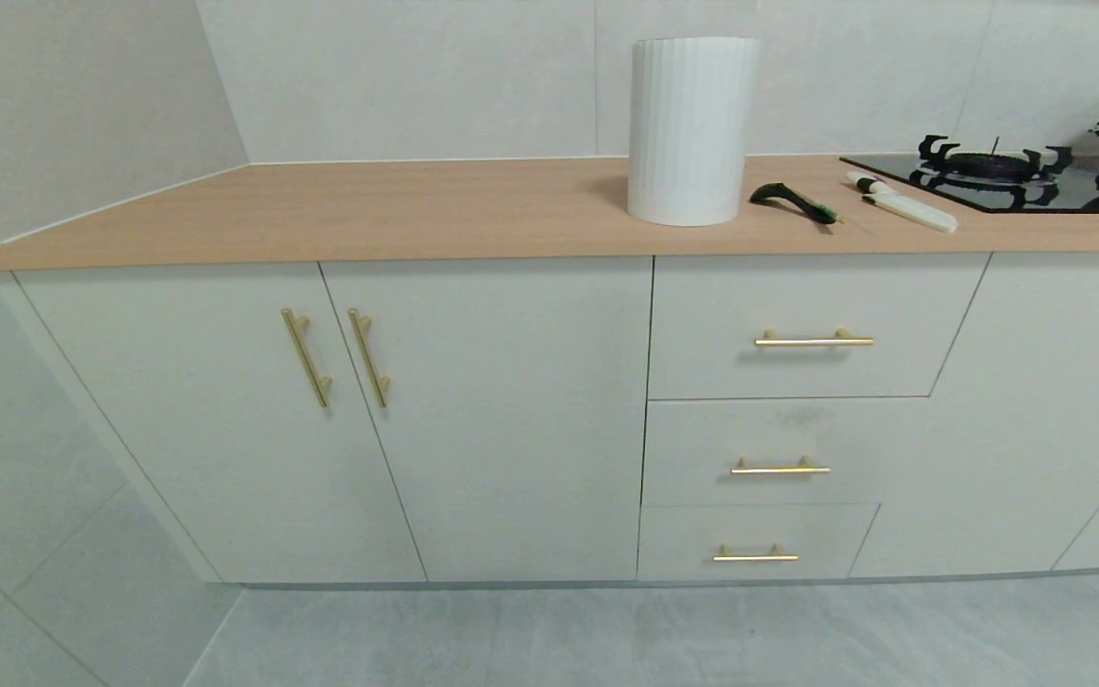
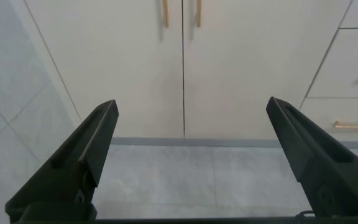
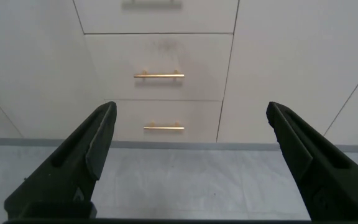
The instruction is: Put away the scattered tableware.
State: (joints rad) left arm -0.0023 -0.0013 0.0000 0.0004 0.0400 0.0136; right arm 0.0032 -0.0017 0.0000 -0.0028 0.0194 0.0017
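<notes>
well, the stove (image 1: pixel 1007 181) is cut off at the right edge. on the wooden counter (image 1: pixel 397 210), just right of a ribbed white canister (image 1: pixel 691 129), lie a curved dark utensil (image 1: pixel 793 200) and a long white utensil (image 1: pixel 904 204), both slanting back-left to front-right. the left end effector (image 2: pixel 191 106) and right end effector (image 3: pixel 191 107) gape wide apart, empty, low before the cabinet (image 1: pixel 511 420).

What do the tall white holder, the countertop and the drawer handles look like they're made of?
Tall white holder: probably matte ceramic or plastic, given its ribbed, non-glossy wall. Countertop: wood-look laminate or wood, with faint grain and a flat finish. Drawer handles: likely brushed brass-toned metal, from their gold sheen.
</notes>
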